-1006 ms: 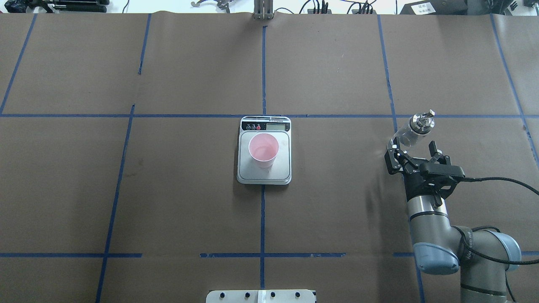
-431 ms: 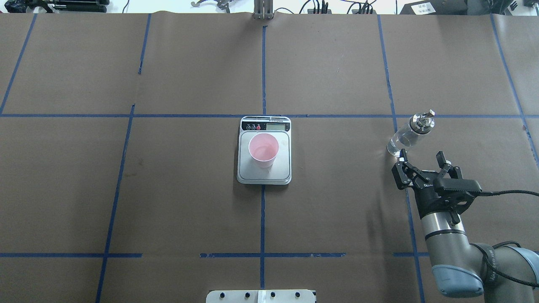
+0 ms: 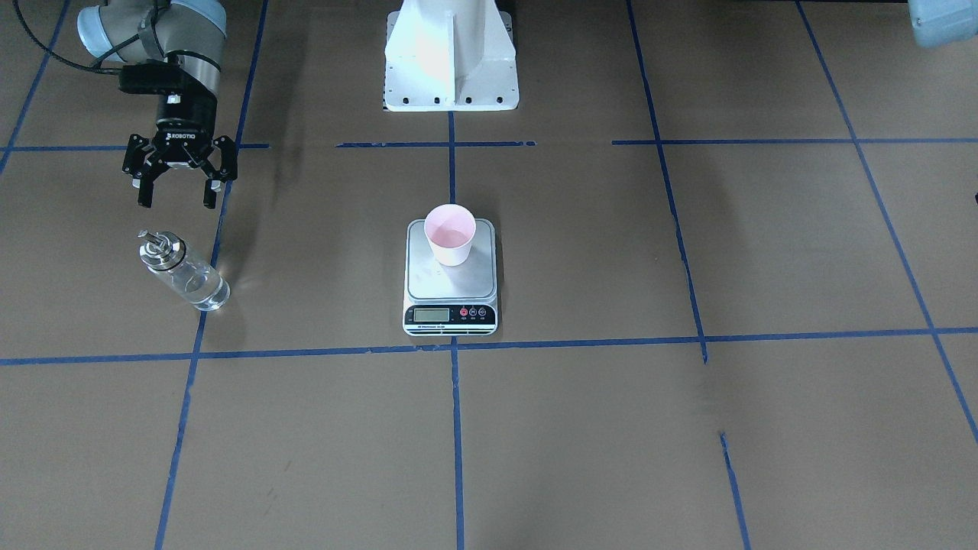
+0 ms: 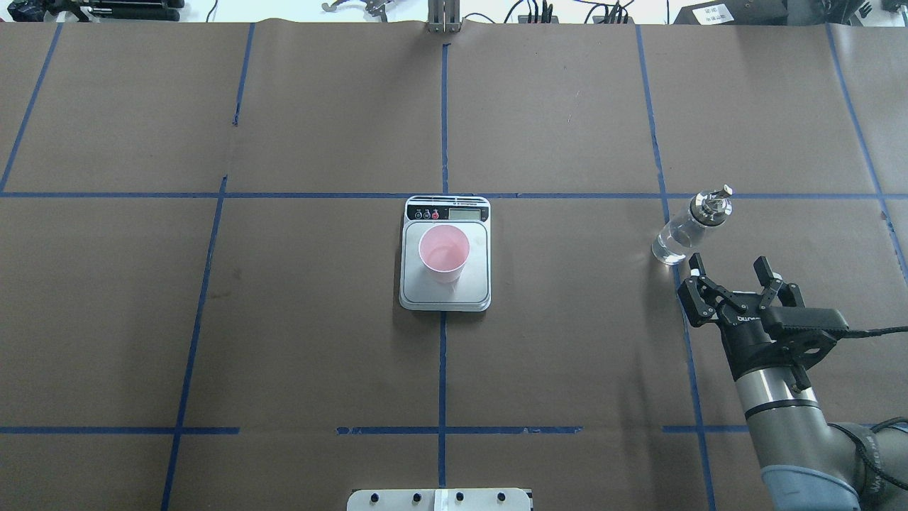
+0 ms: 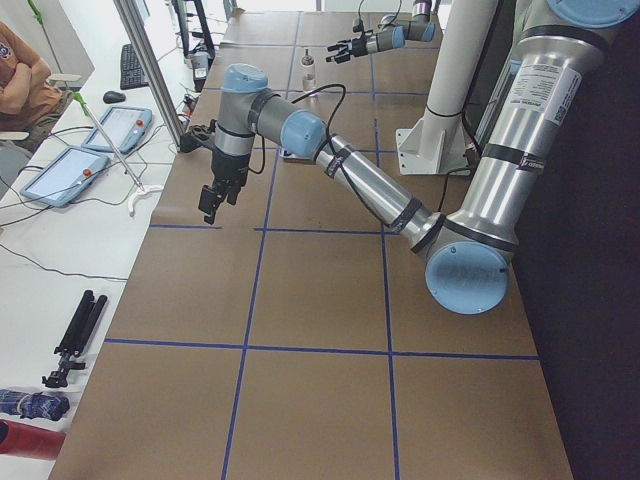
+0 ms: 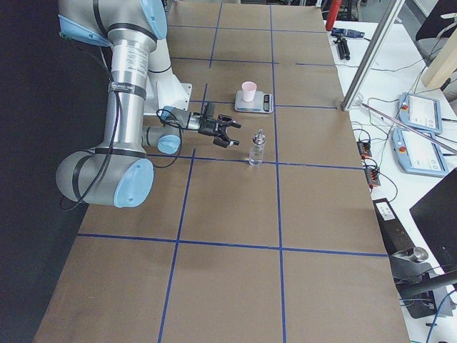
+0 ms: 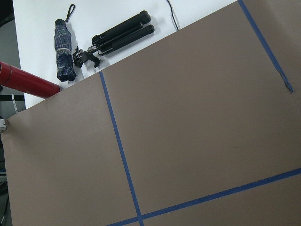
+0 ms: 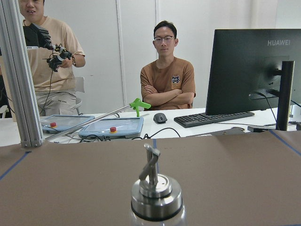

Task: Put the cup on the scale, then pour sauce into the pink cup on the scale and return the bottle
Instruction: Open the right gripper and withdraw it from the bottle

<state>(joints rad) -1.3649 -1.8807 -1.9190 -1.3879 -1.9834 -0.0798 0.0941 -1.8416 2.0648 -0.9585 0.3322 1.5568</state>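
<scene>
cup point(image 3: 450, 237): front-facing view; upright on the scale point(image 3: 475, 284), toward the platform's 12 o'clock edge, pink inside showing.
bottle point(image 3: 187, 279): on the table well apart from the scale, at its 9 o'clock, spout up, nothing gripping it.
right gripper point(image 3: 175, 202): at the bottle's 12 o'clock and clear of it, fingers spread wide, nothing between them.
table point(image 3: 688, 458): brown paper crossed by blue tape lines; white robot base point(image 3: 451, 57) at 12 o'clock.
overhead view: cup point(image 4: 444, 252) on the scale point(image 4: 472, 292), display strip at 12 o'clock; bottle point(image 4: 681, 231) at the scale's 3 o'clock; right gripper point(image 4: 728, 264) at the bottle's 5 o'clock, wide apart and empty.
left gripper point(image 5: 213, 200): left-side view; points down over the table near the white bench point(image 5: 60, 260); how far its fingers stand apart cannot be told.
right-side view: bottle point(image 6: 255, 150) just off the right gripper point(image 6: 233, 134); cup point(image 6: 248, 91) at 12 o'clock of both.
left wrist view: paper and tape; at 11 o'clock the bench holds a folded umbrella point(image 7: 63, 49), a black tripod point(image 7: 120, 33) and a red tube point(image 7: 26, 84).
right wrist view: the bottle's metal collar and spout point(image 8: 156, 188) at 6 o'clock; beyond the table a seated person point(image 8: 167, 80) with folded arms, a standing person point(image 8: 56, 56) at 10 o'clock, a monitor point(image 8: 254, 75), a keyboard point(image 8: 214, 119) and an aluminium post point(image 8: 19, 80).
</scene>
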